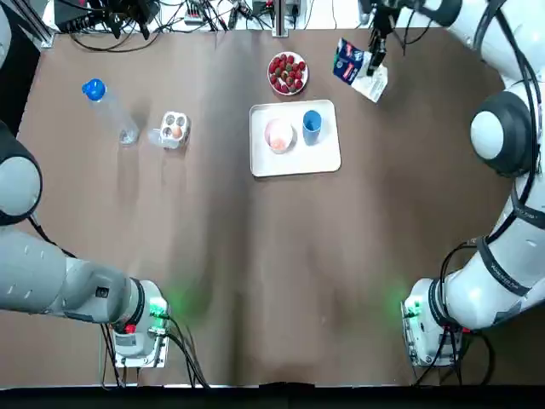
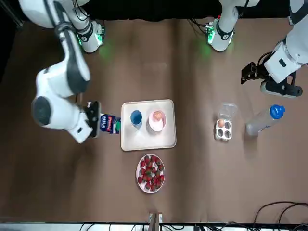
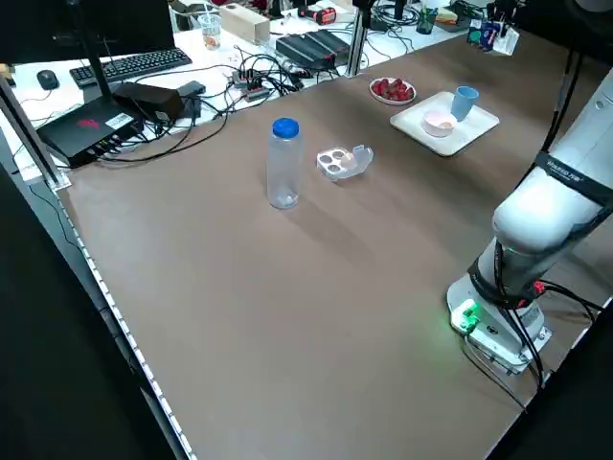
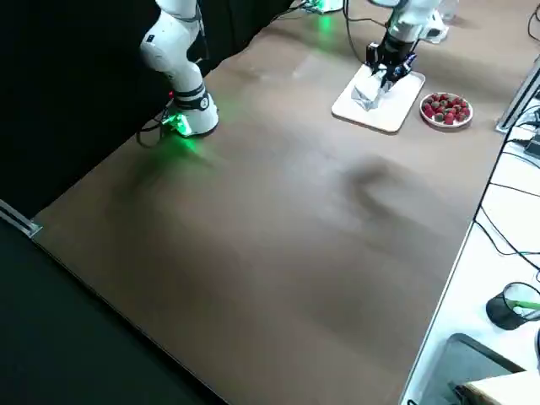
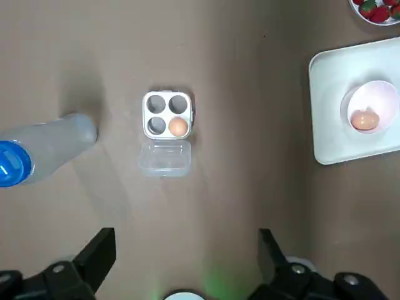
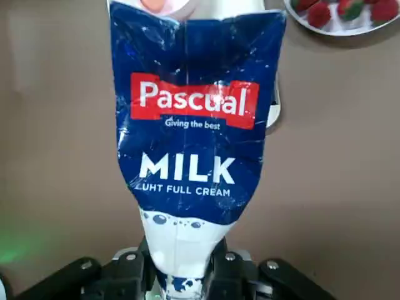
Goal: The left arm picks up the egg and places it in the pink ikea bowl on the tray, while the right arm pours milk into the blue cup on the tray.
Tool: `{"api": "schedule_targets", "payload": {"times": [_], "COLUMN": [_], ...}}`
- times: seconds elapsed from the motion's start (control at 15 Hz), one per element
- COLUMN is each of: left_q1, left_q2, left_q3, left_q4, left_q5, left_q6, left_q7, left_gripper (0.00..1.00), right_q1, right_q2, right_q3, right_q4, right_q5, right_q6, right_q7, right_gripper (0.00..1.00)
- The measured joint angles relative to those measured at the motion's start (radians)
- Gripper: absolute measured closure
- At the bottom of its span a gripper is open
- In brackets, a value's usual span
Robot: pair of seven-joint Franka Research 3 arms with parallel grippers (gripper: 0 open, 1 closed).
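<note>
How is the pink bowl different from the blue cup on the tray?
The pink bowl is wide and low; the blue cup is narrower and taller. The bowl is pink, the cup blue. The bowl holds an egg; the cup has no egg in it. Both stand upright, side by side, on the white tray.

My arms point(image 1: 498, 136) are glossy white with grey joint bands, black pincers point(image 5: 186, 236), black cables point(image 1: 183, 358) and green base lights point(image 1: 157, 308).
</note>
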Motion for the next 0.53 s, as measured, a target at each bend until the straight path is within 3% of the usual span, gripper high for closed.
{"api": "schedule_targets", "payload": {"times": [0.53], "left_q1": [-0.001], "left_q2": [0.000], "left_q3": [-0.001], "left_q4": [0.000], "left_q5": [0.000], "left_q6": [-0.002], "left_q7": [0.000], "left_gripper": [0.00], "right_q1": [-0.325], "right_q2": [0.001], "right_q3": [-0.007], "right_q4": [-0.002], "right_q5": [0.295], "right_q6": [-0.103], "right_q7": [-0.328], "right_gripper": [0.63]}}
